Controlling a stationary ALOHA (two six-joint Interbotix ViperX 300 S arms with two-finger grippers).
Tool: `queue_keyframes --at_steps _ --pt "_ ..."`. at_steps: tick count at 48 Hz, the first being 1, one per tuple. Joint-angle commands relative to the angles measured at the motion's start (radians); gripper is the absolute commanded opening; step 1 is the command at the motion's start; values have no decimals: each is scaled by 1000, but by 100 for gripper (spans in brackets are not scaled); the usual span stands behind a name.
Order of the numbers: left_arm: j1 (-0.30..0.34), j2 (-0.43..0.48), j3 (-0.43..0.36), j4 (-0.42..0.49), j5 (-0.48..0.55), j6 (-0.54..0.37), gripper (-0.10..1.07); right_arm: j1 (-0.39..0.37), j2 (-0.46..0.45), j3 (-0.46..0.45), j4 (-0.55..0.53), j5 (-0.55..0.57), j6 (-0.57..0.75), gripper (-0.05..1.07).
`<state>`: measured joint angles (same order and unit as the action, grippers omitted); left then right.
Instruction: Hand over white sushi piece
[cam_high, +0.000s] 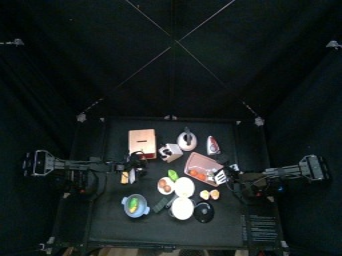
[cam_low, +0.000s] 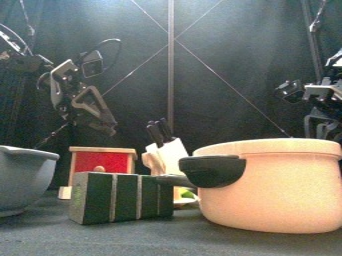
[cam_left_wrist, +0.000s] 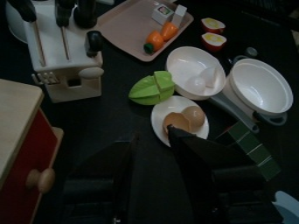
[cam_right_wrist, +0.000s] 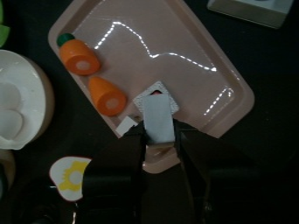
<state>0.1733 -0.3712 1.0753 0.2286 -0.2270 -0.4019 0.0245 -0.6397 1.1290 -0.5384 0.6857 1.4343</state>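
White sushi piece (cam_right_wrist: 156, 112): on pink tray (cam_right_wrist: 187, 52), beside two orange pieces (cam_right_wrist: 93, 74). Right gripper (cam_right_wrist: 160, 131): jaws closed around it. Left gripper (cam_left_wrist: 158, 140): wide open, empty, away from tray.

I see tray (cam_high: 203, 166) at table (cam_high: 261, 232) centre, knife block (cam_high: 171, 151) at its ten o'clock, drawer box (cam_high: 143, 140) beyond

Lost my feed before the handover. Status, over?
Left pincer open, empty. Right pincer down at white rectangular sushi piece on pink plastic tray; grip unconfirmed. Two orange carrot pieces beside it, not blocking.
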Motion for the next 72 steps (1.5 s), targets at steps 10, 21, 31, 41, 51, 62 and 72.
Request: queue_keyframes --at_steps 10,21,31,41,51,62,72 --pt "-38 15 -75 -5 -160 0 76 -49 57 -46 -155 -413 3 51" --pt "-52 103 -118 -11 -302 -5 77 -114 158 -98 -270 -643 -3 51" --pt "-64 230 -166 -20 -437 -8 90 -114 264 -196 -373 -716 -5 51" --pt "-64 327 -229 -21 -477 -8 102 -114 351 -282 -463 -724 -5 51" --pt "-58 400 -278 -21 -477 -6 102 -112 423 -345 -508 -739 -5 51" --pt "-57 433 -288 -21 -477 -5 102 -112 466 -385 -537 -756 -5 51" --pt "-58 439 -285 -15 -476 0 102 -110 472 -399 -541 -756 -5 51"
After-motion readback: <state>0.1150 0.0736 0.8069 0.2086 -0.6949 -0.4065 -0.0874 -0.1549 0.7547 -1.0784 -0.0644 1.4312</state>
